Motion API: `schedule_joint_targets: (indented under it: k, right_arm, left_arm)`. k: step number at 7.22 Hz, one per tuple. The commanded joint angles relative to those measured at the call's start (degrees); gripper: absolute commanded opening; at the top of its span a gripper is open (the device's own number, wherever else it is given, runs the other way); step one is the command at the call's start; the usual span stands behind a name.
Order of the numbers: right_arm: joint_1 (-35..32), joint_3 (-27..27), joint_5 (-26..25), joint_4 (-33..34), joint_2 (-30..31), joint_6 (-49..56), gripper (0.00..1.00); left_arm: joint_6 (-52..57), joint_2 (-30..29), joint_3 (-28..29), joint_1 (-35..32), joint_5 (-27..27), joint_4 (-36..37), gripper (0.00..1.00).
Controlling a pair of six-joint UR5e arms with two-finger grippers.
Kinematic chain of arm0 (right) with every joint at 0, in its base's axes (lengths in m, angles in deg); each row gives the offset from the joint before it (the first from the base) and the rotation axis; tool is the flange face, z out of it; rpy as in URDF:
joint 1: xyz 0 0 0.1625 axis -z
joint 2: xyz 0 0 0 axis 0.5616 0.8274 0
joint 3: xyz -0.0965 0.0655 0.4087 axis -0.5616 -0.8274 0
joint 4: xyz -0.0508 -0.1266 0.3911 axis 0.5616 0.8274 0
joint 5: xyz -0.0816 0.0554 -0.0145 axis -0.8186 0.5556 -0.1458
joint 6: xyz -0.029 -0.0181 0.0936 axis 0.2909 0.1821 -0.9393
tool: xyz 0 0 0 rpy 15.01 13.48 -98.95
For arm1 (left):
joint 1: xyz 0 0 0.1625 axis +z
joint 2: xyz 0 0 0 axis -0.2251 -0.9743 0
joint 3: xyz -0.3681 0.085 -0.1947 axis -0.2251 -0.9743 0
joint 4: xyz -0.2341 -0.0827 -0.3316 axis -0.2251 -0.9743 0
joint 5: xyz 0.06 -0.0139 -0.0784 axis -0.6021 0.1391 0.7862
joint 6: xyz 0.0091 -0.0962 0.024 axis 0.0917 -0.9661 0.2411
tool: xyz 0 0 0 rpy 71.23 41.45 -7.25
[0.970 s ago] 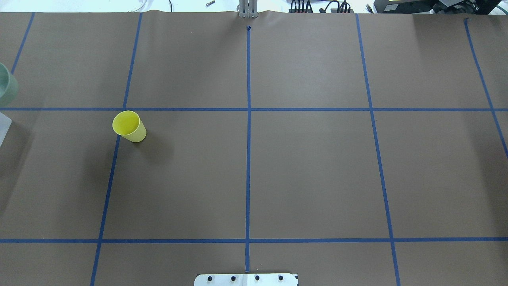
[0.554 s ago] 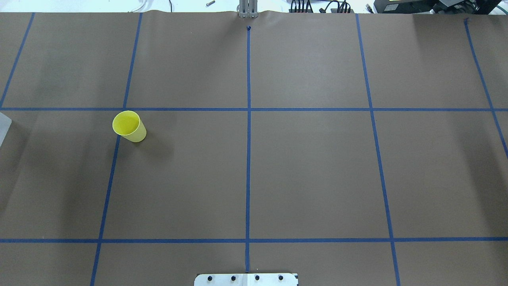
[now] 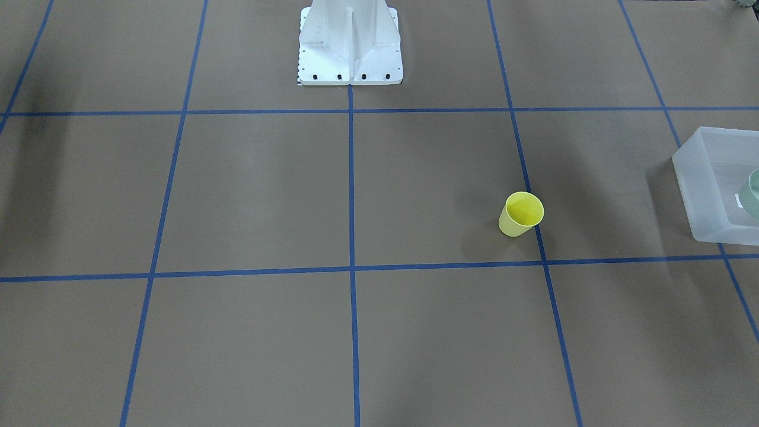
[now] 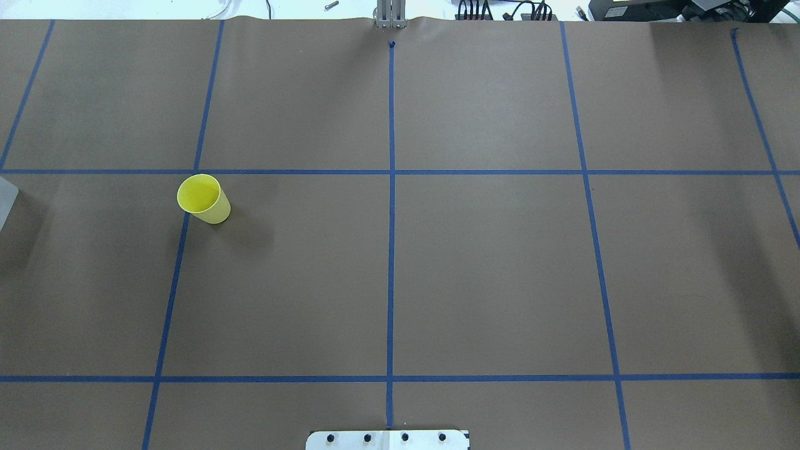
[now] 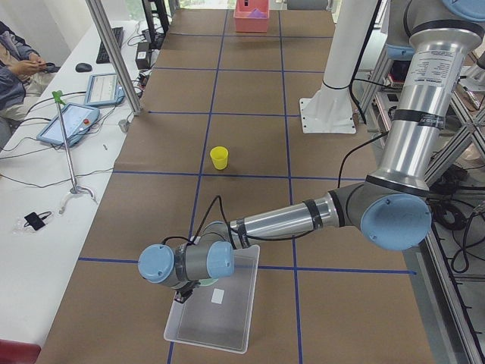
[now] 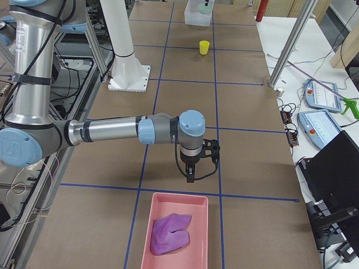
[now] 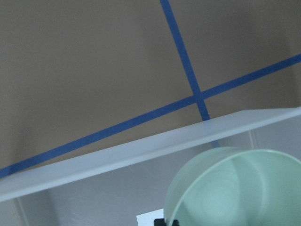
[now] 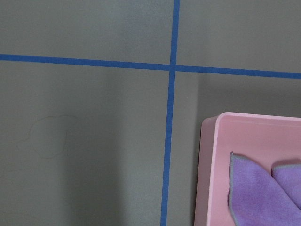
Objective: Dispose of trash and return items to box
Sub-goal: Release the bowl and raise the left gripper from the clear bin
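Observation:
The pale mint-green bowl (image 7: 235,188) fills the lower right of the left wrist view, close to the camera, over the inside of the frosted-white box (image 7: 141,153). My left gripper (image 5: 184,294) is at the box (image 5: 216,311) and is shut on the bowl's rim. In the front view the bowl (image 3: 754,193) shows inside the box (image 3: 705,178) at the right edge. The yellow cup (image 4: 203,199) stands upright on the table, apart from both arms. My right gripper (image 6: 189,178) hangs well above the table before a pink tray (image 6: 178,235); I cannot tell whether it is open.
The pink tray (image 8: 221,165) holds a purple cloth (image 8: 263,188). The white pedestal base (image 3: 350,41) stands at the robot's side of the table. A corner of the box (image 4: 5,200) shows at the overhead view's left edge. Blue tape lines cross the brown table cover.
The bowl showed at the overhead view's left edge a second ago and has moved out of that view to the left. The yellow cup has not moved.

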Motion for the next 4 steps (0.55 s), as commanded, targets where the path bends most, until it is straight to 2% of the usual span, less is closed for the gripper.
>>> schedule_joint_targets:
  k: [1, 2, 3, 4]
  right_arm:
    - [0.3, 0.2, 0.2, 0.0, 0.4, -0.2, 1.00]
    - [0.3, 0.2, 0.2, 0.0, 0.4, -0.2, 1.00]
    - [0.3, 0.2, 0.2, -0.1, 0.4, -0.2, 1.00]
    - [0.3, 0.3, 0.2, -0.1, 0.5, -0.2, 1.00]
  left_arm:
    - [-0.4, 0.3, 0.0, 0.0, 0.7, -0.2, 0.69]
    - [-1.7, -0.8, -0.4, 0.1, 0.7, 0.7, 0.98]
    - [-7.0, -1.7, -3.9, -0.1, 0.7, 1.4, 0.99]
    - [-16.5, -1.4, -11.1, 0.0, 0.7, 3.4, 0.99]
